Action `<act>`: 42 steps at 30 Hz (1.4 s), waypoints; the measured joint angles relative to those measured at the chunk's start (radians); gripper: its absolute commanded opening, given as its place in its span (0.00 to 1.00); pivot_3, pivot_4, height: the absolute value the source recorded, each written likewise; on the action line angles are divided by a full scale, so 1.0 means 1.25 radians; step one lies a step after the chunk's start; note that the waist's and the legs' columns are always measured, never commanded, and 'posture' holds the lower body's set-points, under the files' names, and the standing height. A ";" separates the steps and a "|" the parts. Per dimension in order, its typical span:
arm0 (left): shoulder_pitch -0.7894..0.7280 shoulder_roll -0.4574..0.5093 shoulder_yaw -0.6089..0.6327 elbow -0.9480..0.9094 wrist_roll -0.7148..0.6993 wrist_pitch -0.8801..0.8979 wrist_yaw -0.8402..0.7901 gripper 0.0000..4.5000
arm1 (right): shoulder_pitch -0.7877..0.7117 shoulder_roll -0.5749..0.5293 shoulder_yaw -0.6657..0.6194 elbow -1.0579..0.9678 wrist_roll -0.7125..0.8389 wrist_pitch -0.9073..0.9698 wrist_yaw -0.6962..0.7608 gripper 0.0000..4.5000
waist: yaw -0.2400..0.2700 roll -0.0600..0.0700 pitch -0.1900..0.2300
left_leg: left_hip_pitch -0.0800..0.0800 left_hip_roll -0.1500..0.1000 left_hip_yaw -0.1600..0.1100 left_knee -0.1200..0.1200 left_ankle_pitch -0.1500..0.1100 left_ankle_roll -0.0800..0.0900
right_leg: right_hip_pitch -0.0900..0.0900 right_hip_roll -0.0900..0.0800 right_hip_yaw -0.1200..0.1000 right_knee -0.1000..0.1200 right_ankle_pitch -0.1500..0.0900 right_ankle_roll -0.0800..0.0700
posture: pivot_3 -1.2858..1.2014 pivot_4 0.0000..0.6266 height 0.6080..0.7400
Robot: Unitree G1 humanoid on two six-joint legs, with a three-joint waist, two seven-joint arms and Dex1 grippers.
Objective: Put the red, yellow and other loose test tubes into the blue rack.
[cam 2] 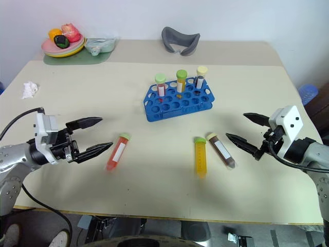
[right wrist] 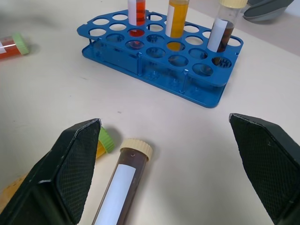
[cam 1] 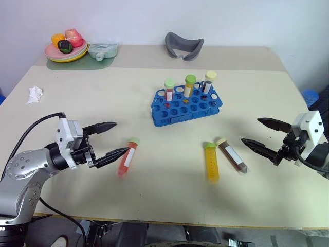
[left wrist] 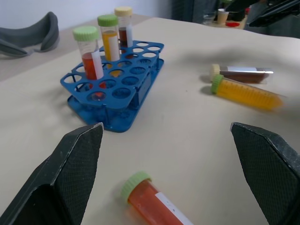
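Three loose test tubes lie flat on the table. The red one with a pale green cap rests just right of my left gripper, which is open and empty. The yellow tube and the dark brown tube lie side by side, left of my right gripper, also open and empty. Behind them stands the blue rack, with three capped tubes upright in its back row. The left wrist view looks over the red tube toward the rack; the right wrist view shows the brown tube near the fingers.
At the table's far left are a plate of toy fruit on a green mat and a small pale dish. A grey curved object lies at the back centre, and crumpled white paper sits at the left.
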 measured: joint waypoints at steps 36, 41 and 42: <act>-0.039 0.039 -0.072 -0.036 -0.073 0.022 -0.238 0.99 | -0.224 -0.092 0.248 -0.136 0.051 0.550 -0.232 1.00 | 0.000 0.000 0.000 | -0.001 0.000 0.000 0.000 0.000 0.000 | -0.002 0.000 0.000 -0.001 0.000 0.000 | 0.52 0.24 1.00; -0.022 0.039 -0.078 -0.039 -0.069 0.018 -0.246 0.99 | -0.291 -0.076 0.302 -0.105 0.047 0.622 -0.269 1.00 | -0.001 -0.001 0.001 | -0.001 0.000 0.000 0.000 0.000 0.000 | -0.002 0.000 0.000 -0.001 0.000 0.000 | 0.52 0.24 1.00; -0.015 0.039 -0.078 -0.039 -0.069 0.018 -0.245 0.99 | -0.307 -0.069 0.310 -0.093 0.045 0.650 -0.283 1.00 | -0.001 -0.001 0.001 | -0.001 0.000 0.000 0.000 0.000 0.000 | -0.002 0.000 0.000 -0.001 0.000 0.000 | 0.52 0.24 1.00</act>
